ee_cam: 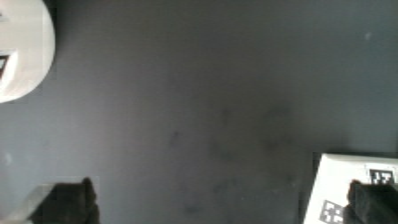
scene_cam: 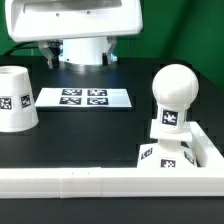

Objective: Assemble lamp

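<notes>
The exterior view alone showed the white round-headed bulb (scene_cam: 174, 98) upright in the white square base (scene_cam: 172, 152), against the long white rail (scene_cam: 100, 180), and the tapered white shade (scene_cam: 17, 98) well apart. The wrist view showed dark table (ee_cam: 196, 110) beneath the gripper (ee_cam: 68, 203); its fingers were spread.

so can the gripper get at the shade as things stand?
Probably yes. The shade stands alone on the table, open end down, apart from the marker board, with nothing over it. The bulb and base sit far off at the exterior view's right.
</notes>
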Action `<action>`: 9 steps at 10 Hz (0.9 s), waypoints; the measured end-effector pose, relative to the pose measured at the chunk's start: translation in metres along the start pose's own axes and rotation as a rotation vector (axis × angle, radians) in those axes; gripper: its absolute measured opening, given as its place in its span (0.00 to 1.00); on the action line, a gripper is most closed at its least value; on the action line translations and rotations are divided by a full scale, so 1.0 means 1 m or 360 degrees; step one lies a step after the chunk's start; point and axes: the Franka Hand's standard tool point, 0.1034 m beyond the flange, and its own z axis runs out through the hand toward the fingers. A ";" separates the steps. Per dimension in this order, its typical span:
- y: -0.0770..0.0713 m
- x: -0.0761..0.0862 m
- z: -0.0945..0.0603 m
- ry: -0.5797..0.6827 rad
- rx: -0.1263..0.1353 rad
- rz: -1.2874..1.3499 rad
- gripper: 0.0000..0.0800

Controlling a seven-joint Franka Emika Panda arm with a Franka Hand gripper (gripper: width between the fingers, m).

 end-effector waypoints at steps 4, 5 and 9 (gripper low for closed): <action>0.017 -0.020 -0.001 -0.0024 0.0000 -0.0125 0.87; 0.033 -0.035 -0.004 -0.0035 0.0001 -0.0168 0.87; 0.069 -0.042 -0.013 -0.0019 -0.0004 -0.0247 0.87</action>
